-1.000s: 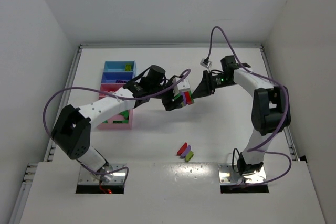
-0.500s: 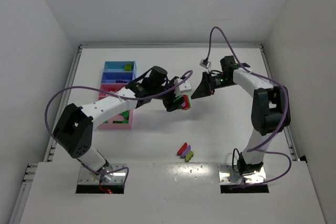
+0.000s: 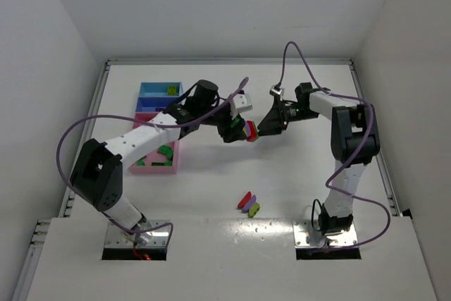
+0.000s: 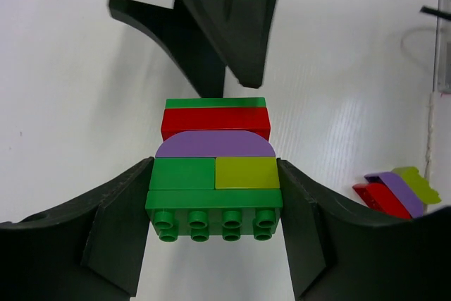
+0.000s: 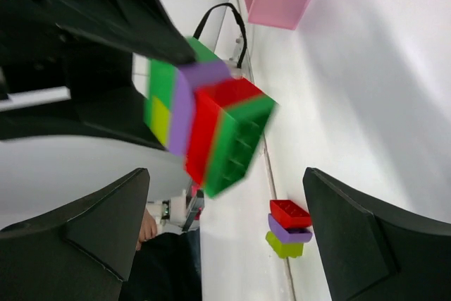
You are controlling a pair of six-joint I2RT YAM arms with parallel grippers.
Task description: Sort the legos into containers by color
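Left wrist view: the black two-finger left gripper [image 4: 215, 206] grasps the lower green layers of a stacked plastic brick block [image 4: 215, 167], pinching it from both sides. The block's free end sits between the black right gripper [image 5: 225, 202], whose fingers stand released, wide on either side and touching nothing. To split a layer cleanly, the right jaws should probably close squarely on the end green and red bricks alone, then pull straight away from the left jaws. The block runs studded green, green beside yellow-green, domed purple, red, green.
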